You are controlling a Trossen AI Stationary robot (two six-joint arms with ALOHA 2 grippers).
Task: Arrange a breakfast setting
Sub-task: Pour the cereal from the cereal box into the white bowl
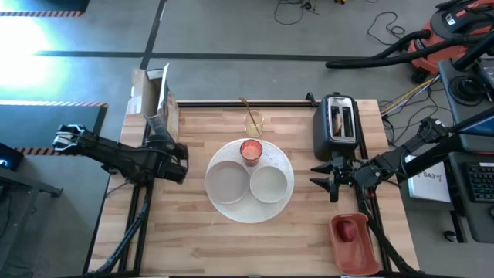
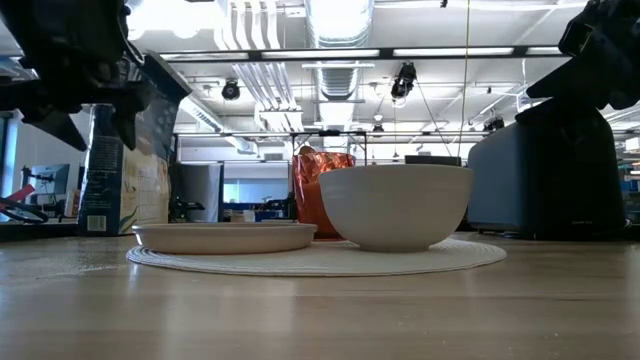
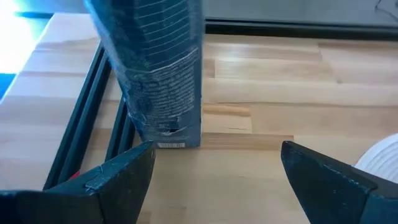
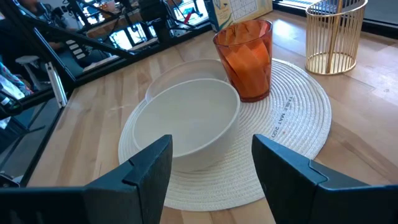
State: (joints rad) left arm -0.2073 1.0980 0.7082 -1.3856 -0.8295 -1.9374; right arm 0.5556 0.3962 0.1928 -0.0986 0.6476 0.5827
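Observation:
A round white woven mat lies mid-table. On it rest a shallow white plate, a small white bowl and a red cup, which also shows in the right wrist view. A brown toast slice sticks out of the black toaster. A small red fruit lies in a red tray. A gold wire holder holds a thin gold handle. My left gripper is open beside a cereal box. My right gripper is open, right of the bowl. No clear glass shows.
The tall cereal box stands at the far left corner. The toaster stands at the far right. The red tray lies at the near right corner. Bare wood shows along the near edge and between the mat and each gripper.

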